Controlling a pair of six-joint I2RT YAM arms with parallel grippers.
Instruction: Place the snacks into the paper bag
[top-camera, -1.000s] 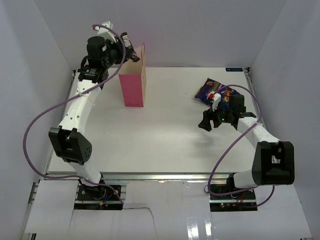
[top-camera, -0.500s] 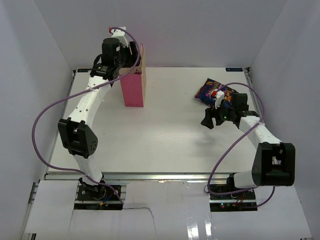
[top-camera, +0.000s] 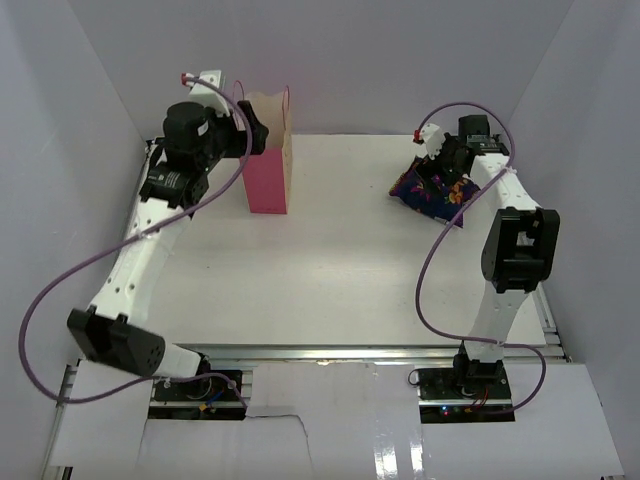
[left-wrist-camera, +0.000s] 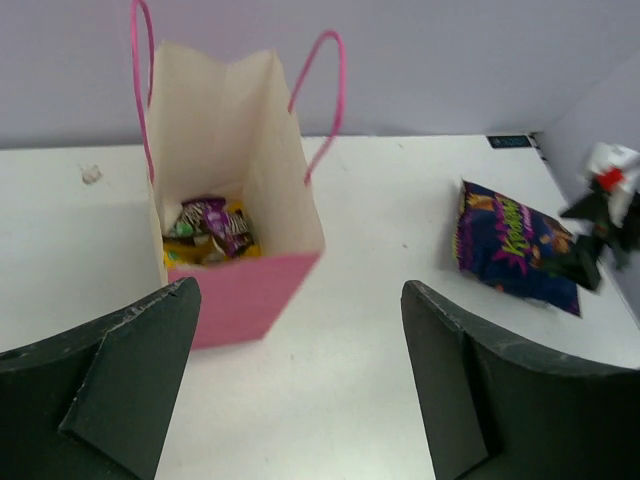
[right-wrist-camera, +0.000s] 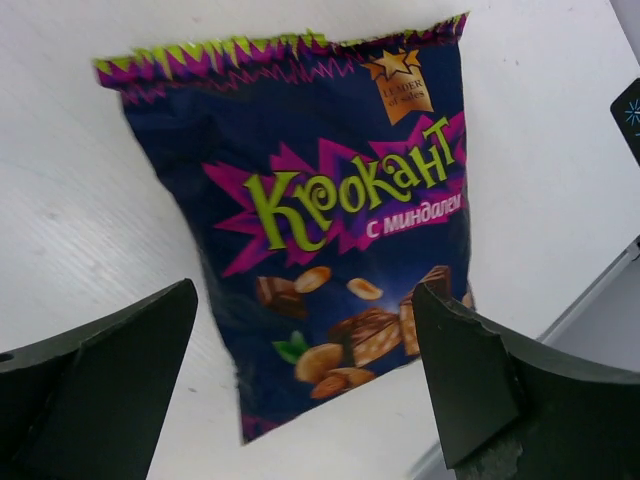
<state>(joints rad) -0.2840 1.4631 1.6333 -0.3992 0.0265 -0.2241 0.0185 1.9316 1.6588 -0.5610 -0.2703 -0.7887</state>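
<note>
The pink paper bag (top-camera: 267, 182) stands upright at the back left of the table. In the left wrist view its mouth (left-wrist-camera: 225, 130) is open, and several yellow and purple snacks (left-wrist-camera: 210, 230) lie at the bottom. My left gripper (top-camera: 258, 130) (left-wrist-camera: 300, 300) is open and empty, just left of the bag's top. The crinkly dark blue snack bag (top-camera: 428, 198) (right-wrist-camera: 330, 230) lies flat at the back right. My right gripper (top-camera: 434, 170) (right-wrist-camera: 305, 300) hovers open over it, a finger on each side, not touching.
White enclosure walls close in the back and both sides. The table's right edge (right-wrist-camera: 590, 290) runs right beside the snack bag. Purple cables (top-camera: 440, 250) loop from both arms. The white tabletop (top-camera: 340, 260) lies between the two bags.
My left gripper, which held a dark packet above the paper bag, has opened and drawn back to the left. My right arm has swung to the far side, over the blue snack bag.
</note>
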